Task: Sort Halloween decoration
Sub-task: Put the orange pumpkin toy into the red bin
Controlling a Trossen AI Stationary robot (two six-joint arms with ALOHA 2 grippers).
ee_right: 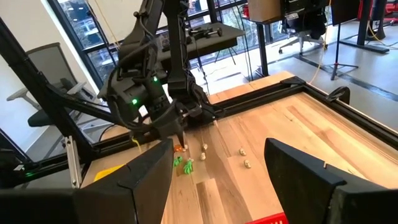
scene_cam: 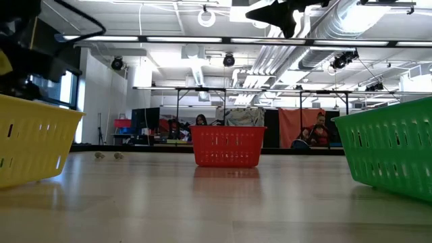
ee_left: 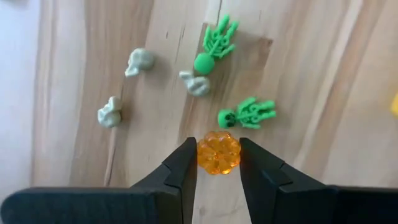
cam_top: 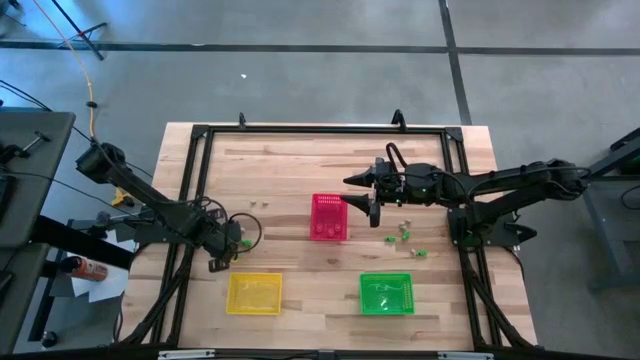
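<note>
The translucent orange pumpkin-shaped bead (ee_left: 218, 152) sits between the two dark fingers of the left pincer (ee_left: 217, 163), both pads pressed to its sides, so the pincer is clamped on it low over the pale wooden counter (cam_top: 300, 170) at the left side. Just beyond it lie two small green skeleton figures (ee_left: 247, 114), one near the bead and one a little farther off, and three pale whitish lumps (ee_left: 139, 61) scattered close by.

I judge the step in hand to be the pick of an orange piece. The next move calls for lifting it clear without nudging the green figure beside it, then carrying it to whichever basket takes orange; that the pictures do not settle.

The right pincer (ee_right: 217, 163) hovers well above the counter near the middle, just beside the pink-red mesh basket (cam_top: 329, 217), its fingers wide apart and holding nothing. A second cluster of green and pale trinkets (cam_top: 408, 238) lies on the counter below the right arm.

The yellow mesh basket (cam_top: 253, 293) stands at the near left and the green mesh basket (cam_top: 386, 293) at the near right. From above I cannot make out for certain anything inside any of the three.
</note>
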